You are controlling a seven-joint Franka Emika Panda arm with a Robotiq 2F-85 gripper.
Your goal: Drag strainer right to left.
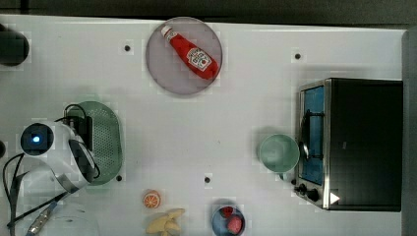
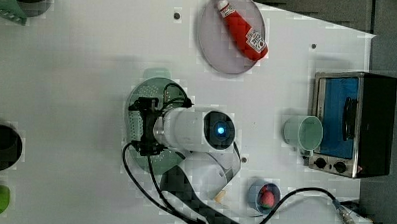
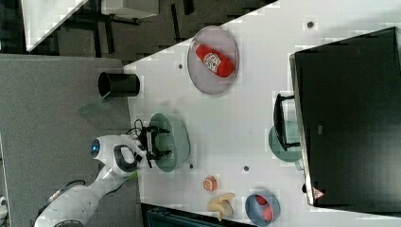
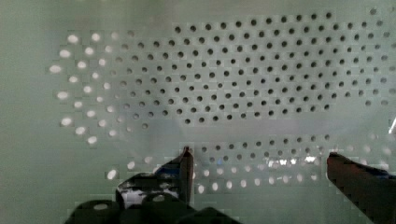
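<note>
Looking down in the top view, we see the strainer point(image 1: 105, 140) at the table's point(image 1: 236, 123) left end, under our arm. Left view: the gripper point(image 2: 145, 125) hangs over it. Wrist view: fingers point(image 4: 186, 170) spread wide, empty, inside the dotted bowl.

Mint perforated strainer point(image 1: 105, 140), upright

strainer point(image 1: 105, 132): arm hides near half; banana point(image 1: 166, 223): cut by top view's bottom edge
</note>
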